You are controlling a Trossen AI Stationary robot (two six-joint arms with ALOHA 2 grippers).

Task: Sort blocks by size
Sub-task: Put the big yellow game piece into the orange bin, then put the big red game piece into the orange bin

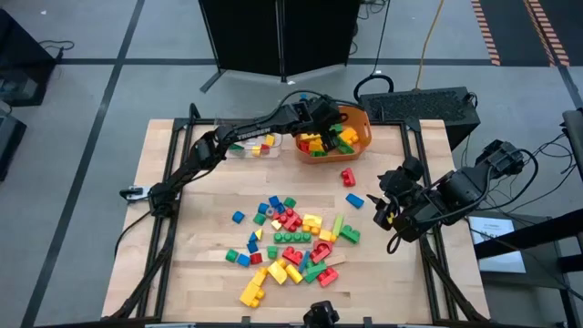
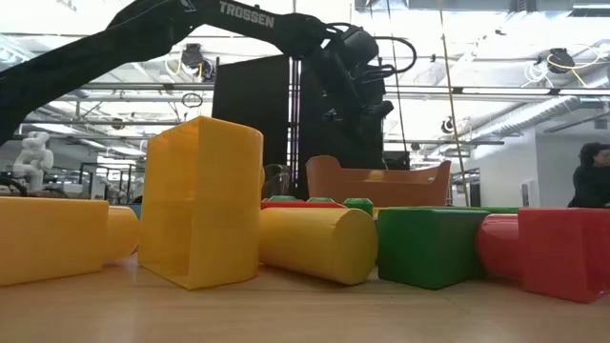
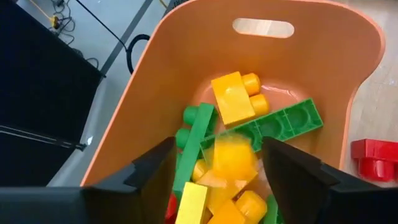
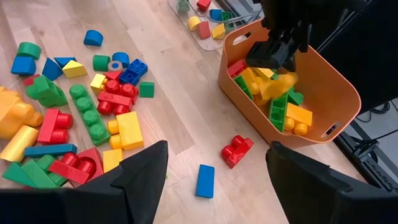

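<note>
My left gripper hangs open over the orange tub at the far side of the table. A blurred yellow block shows in mid-air between and below its fingers, touching neither, above the yellow and green blocks lying in the tub. Many red, yellow, green and blue blocks lie loose on the table's near middle. My right gripper waits open above the table's right side, with nothing between its fingers.
A clear tray with a few small blocks sits left of the tub. A red block and a blue block lie apart between the tub and the pile. A person stands in the room at far right.
</note>
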